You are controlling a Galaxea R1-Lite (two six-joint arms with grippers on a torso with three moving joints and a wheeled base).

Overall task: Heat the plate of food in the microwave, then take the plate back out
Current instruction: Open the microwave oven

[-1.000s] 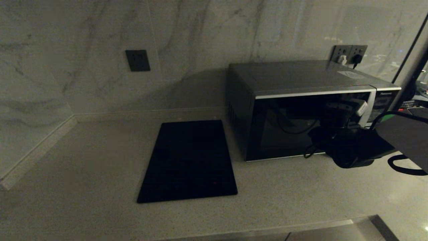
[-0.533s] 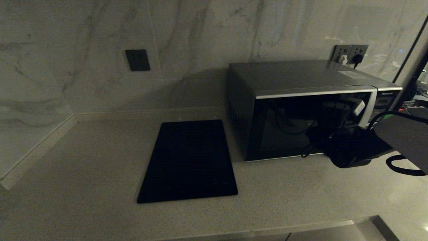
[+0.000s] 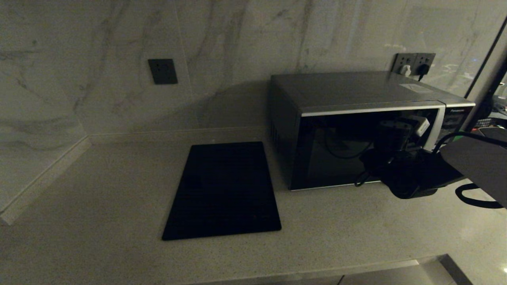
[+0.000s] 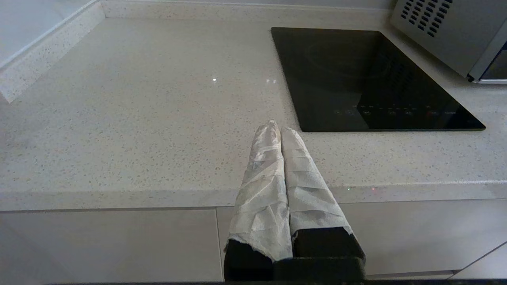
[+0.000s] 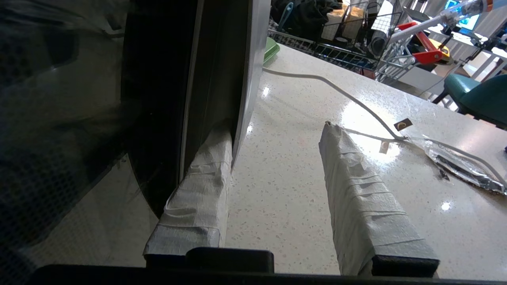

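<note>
The microwave (image 3: 356, 126) stands on the stone counter (image 3: 99, 190) against the marble wall, door shut, its dark glass facing the robot. The right gripper (image 5: 273, 158) is at the handle end of that door. In the right wrist view one wrapped finger (image 5: 198, 190) is tucked in behind the silver handle strip (image 5: 249, 71) while the other hangs free over the counter on the outer side. The jaws stand part-way apart with the strip between them; only the inner finger looks to be touching it, so this is a hook more than a clamp. That placement makes sense for the job — a finger behind the strip lets the arm pull the door open on its hinge without a firm pinch.

The head view is dim, and there the right arm is mostly a dark mass in front of the microwave's lower right corner, so I would not swear to contact from it.

The plate of food shows in no view; it may be inside the microwave, but the glass gives nothing away. Beyond the microwave's far side a green edge (image 5: 271, 49) and a white cable (image 5: 336, 89) lie on the counter.

The left gripper (image 4: 277, 128) is parked low at the counter's front edge, well to the left of the microwave — fingers pressed together and empty, near the black cooktop panel (image 3: 223, 190).
</note>
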